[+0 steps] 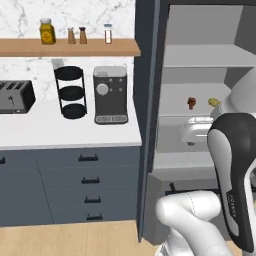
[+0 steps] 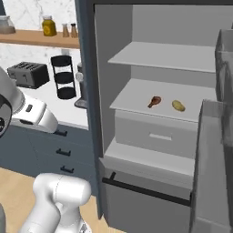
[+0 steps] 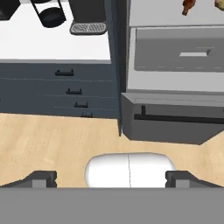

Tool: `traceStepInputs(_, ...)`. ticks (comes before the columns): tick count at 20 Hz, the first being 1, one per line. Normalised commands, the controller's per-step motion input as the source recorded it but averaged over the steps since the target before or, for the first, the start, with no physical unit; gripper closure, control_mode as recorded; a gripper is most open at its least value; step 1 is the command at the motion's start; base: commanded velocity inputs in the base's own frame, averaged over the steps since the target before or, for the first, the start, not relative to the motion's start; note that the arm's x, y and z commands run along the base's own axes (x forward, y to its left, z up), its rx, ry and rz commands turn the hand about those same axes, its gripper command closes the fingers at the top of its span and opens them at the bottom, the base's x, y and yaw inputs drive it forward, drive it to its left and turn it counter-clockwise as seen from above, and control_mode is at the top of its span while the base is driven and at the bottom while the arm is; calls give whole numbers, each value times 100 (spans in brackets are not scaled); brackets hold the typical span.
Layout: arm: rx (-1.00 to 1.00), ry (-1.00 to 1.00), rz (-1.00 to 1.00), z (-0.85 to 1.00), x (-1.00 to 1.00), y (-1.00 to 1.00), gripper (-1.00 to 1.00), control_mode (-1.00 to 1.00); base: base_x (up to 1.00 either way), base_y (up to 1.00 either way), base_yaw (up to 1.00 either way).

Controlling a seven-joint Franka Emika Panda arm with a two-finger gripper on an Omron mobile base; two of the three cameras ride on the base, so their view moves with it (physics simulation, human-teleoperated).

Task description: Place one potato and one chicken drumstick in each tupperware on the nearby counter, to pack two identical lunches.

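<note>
A reddish-brown chicken drumstick [image 1: 191, 103] [image 2: 154, 101] [image 3: 188, 6] lies on a middle shelf of the open fridge. An orange-tan potato [image 1: 214, 102] [image 2: 178, 106] [image 3: 220, 3] rests just to its right, apart from it. The white counter [image 1: 50, 132] [image 3: 43, 43] runs left of the fridge over dark blue-grey drawers. The tupperware is out of view. My gripper [image 3: 111, 179] is open, its dark fingertips [image 3: 43, 178] spread wide with nothing between them. It hangs over the wooden floor in front of the fridge, well below and short of the food shelf.
On the counter stand a black toaster [image 1: 15, 96], a black tiered rack [image 1: 70, 92] and a coffee machine [image 1: 110, 95]. A wooden shelf [image 1: 70, 47] with jars hangs above. The fridge door [image 2: 214, 145] stands open at the right; a grey drawer [image 2: 154, 134] sits under the food shelf.
</note>
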Motion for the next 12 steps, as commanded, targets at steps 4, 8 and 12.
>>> traceStepInputs(4,0,0,0,0,0,0,-100,100,13,-73,0)
traceStepInputs(8,0,0,0,0,0,0,-100,100,16,-67,0)
traceStepInputs(12,0,0,0,0,0,0,-100,100,36,-51,0)
